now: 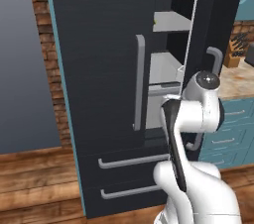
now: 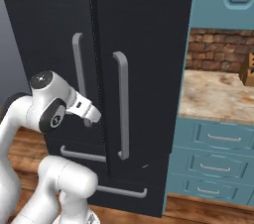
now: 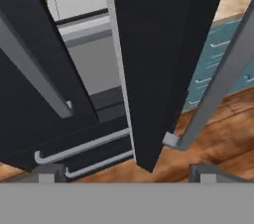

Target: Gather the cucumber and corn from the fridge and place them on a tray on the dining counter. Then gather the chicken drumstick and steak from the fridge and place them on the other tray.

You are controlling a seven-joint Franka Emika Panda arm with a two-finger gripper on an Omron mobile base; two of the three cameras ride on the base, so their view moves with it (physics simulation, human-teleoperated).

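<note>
The fridge [image 1: 106,69] is standing with its right door [image 3: 163,54] swung partly open, pale shelves [image 1: 166,67] showing inside. The gripper [image 3: 126,171] is hovering at that door's edge, jaws spread wide, gripping nothing.

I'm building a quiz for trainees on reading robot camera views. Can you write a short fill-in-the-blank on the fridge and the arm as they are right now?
1. The right door of the fridge stands partly ____.
2. Each fridge door has a long silver ____ running vertically.
3. Below the doors, the drawers have handles that run ____.
4. In the hand view, the gripper has its jaws ____, holding nothing.

Missing words: open; handle; horizontally; open
</note>
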